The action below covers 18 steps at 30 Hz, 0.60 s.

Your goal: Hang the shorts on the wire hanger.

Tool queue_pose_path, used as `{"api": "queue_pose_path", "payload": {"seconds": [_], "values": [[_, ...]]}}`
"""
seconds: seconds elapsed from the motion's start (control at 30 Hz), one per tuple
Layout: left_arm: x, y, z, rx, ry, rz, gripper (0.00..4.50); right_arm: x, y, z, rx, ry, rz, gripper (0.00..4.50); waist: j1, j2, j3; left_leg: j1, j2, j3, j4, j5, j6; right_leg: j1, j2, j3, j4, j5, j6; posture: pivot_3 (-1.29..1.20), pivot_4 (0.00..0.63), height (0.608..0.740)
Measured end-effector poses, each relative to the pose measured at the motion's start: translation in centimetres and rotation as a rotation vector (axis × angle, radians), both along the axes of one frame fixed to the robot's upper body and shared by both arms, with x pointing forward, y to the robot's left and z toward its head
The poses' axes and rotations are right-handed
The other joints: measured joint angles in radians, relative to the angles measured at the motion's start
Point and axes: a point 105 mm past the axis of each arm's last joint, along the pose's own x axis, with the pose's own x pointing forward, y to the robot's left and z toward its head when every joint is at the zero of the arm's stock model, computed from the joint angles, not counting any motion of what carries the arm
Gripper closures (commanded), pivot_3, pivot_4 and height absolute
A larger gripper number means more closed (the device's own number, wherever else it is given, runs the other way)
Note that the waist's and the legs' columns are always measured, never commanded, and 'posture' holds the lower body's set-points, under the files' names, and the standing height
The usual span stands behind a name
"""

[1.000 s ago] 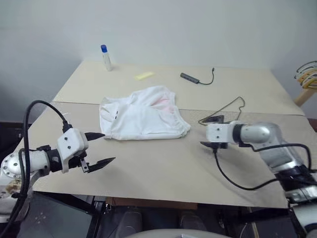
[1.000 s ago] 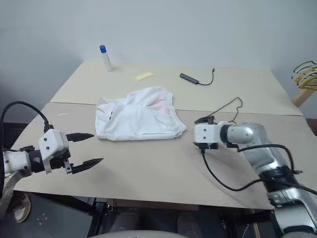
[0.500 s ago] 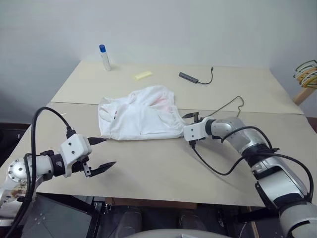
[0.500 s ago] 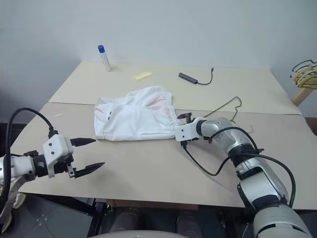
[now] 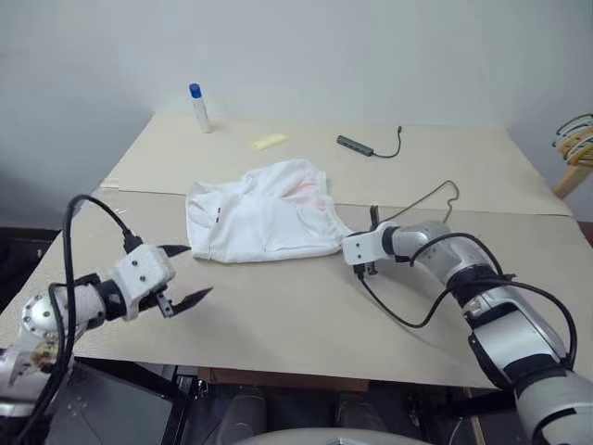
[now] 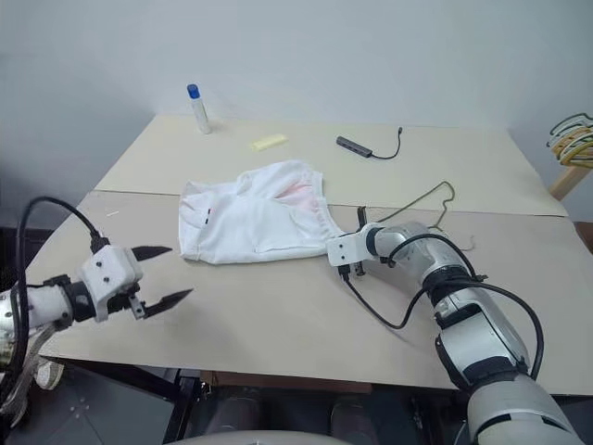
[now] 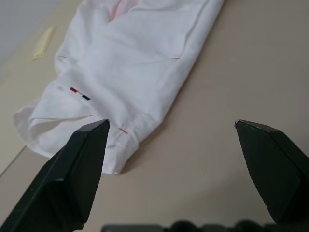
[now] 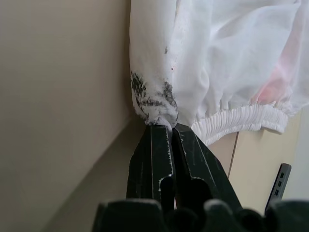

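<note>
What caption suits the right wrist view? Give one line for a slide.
Right tool shut on the waistband corner of the white shorts lying on the table.

Soft, even room light falls on the beige surface [image 5: 278, 306] with no glare, and shadows are soft, a pale smudge under the shorts [image 5: 264, 222] and a broad, plain one from the right gripper and arm. The head views are mildly hazy but readable from edge to edge. In the left wrist view the near black fingers [image 7: 72, 174] are slightly soft-edged, while the cloth beyond is sharper.
</note>
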Motion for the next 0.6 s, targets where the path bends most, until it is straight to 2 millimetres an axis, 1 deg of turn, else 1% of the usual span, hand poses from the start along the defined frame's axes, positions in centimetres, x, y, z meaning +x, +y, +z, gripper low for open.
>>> {"api": "queue_pose_path", "payload": {"seconds": [0.1,0.2,0.33,0.43,0.53,0.6], "values": [[1.7,0.2,-0.7,0.068,-0.02,0.007,0.0,0.1,0.2,0.1,0.01,-0.008,-0.013,4.47,-0.001,0.0,0.0,0.0,0.0,0.0,0.0,0.0,0.0,-0.001,0.0,0.0,0.0,0.0,0.0,0.19,0.0,0.74],[3.2,0.1,-1.6,0.095,-0.004,0.005,0.0,-0.1,0.2,0.0,0.019,-0.008,-0.019,4.47,-0.003,0.0,0.0,-0.001,0.0,0.0,0.0,0.0,0.0,-0.001,0.001,0.0,0.0,0.0,0.0,0.17,0.0,0.74],[4.7,0.7,-3.2,0.116,0.044,0.034,0.0,-0.6,0.2,-0.1,0.033,-0.005,-0.021,4.47,-0.007,0.0,0.0,-0.001,0.0,0.0,0.0,0.0,0.0,-0.001,0.001,0.0,0.0,0.0,0.0,0.15,0.0,0.74],[5.3,0.5,-4.3,0.124,0.058,0.03,0.0,-0.9,-0.1,-0.1,0.041,0.002,-0.031,4.47,-0.008,0.0,0.0,-0.001,0.0,0.0,0.0,0.0,0.0,-0.002,0.001,0.0,0.0,0.0,0.0,0.14,0.0,0.74],[5.9,-0.4,-5.7,0.119,0.058,0.021,0.6,-1.2,-0.2,0.0,0.065,0.022,-0.045,4.5,-0.008,0.0,0.0,-0.001,0.0,0.0,0.0,0.0,0.0,-0.001,0.001,0.0,0.001,0.0,0.0,0.13,0.0,0.74],[6.1,-0.9,-6.1,0.119,0.047,0.015,1.25,-1.4,0.0,0.1,0.072,0.028,-0.05,4.5,-0.009,0.0,0.0,-0.001,0.0,0.0,0.0,0.0,0.0,-0.002,0.001,0.0,0.001,0.0,0.0,0.12,0.0,0.74]]}}
